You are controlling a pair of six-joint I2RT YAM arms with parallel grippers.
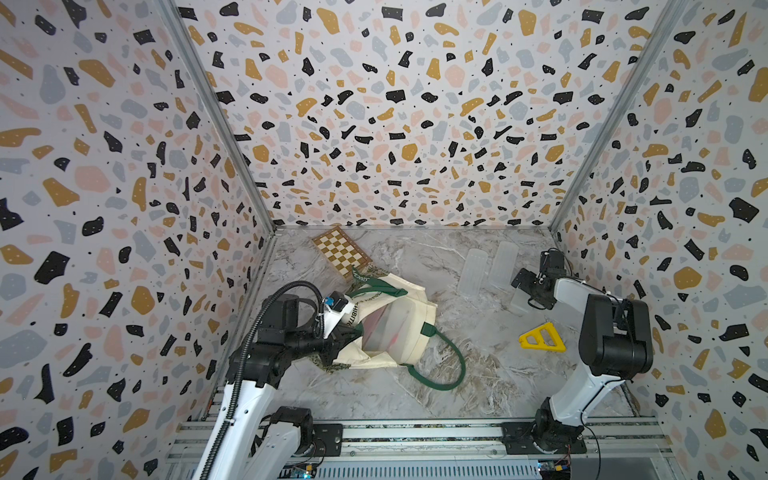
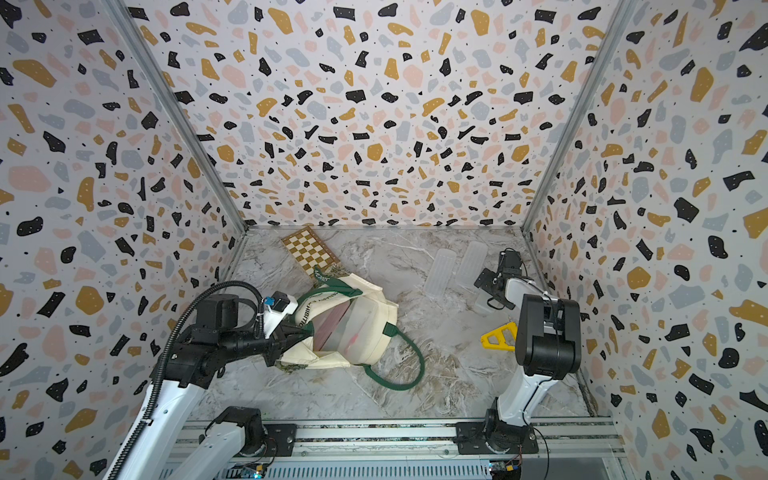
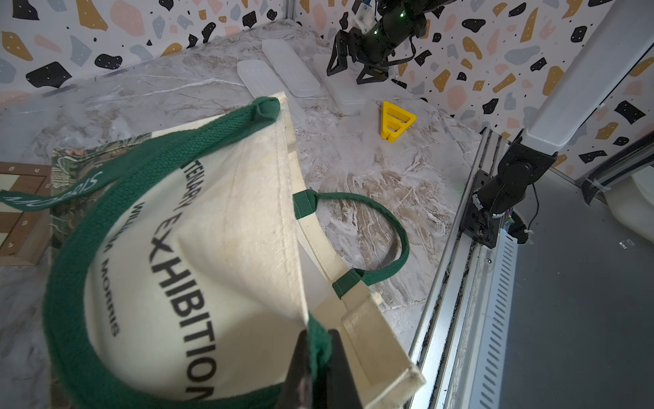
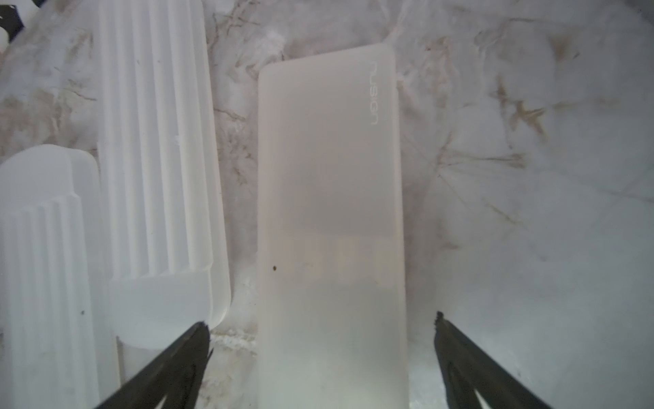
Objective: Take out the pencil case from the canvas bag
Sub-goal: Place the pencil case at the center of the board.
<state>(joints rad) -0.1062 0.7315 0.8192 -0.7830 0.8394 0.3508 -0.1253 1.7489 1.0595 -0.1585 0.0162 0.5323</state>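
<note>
- The marble-patterned table (image 1: 478, 374) carries everything.
- The canvas bag (image 1: 417, 301) lies slumped on the left half of it. It is cream with dark green straps and a leafy-print patch, and its lettering reads "EXHIBITION" and "WILLIAM MORRIS", with a cut-off "…TENARY". Through its open mouth a frosted item with red behind it shows, too vague to identify. The left arm covers the bag's near corner in both top views.
- A wooden chessboard (image 1: 340, 251) sits at the back, its corner under the bag.
- The pencil case (image 4: 329, 177) lies flat on the table at the right, well apart from the bag. It is smooth and frosted with faint lettering, apparently "nusign", and its near end is cut off.
- Two ribbed translucent cases (image 4: 155, 141) lie just beside it.
- The right gripper (image 4: 320, 320) hangs over the pencil case with its jaws spread clear of both edges.
- The left gripper (image 3: 318, 348) has its jaws pressed together, pinching the bag's green strap.
- A yellow triangular piece (image 1: 540, 338) lies near the right arm.
</note>
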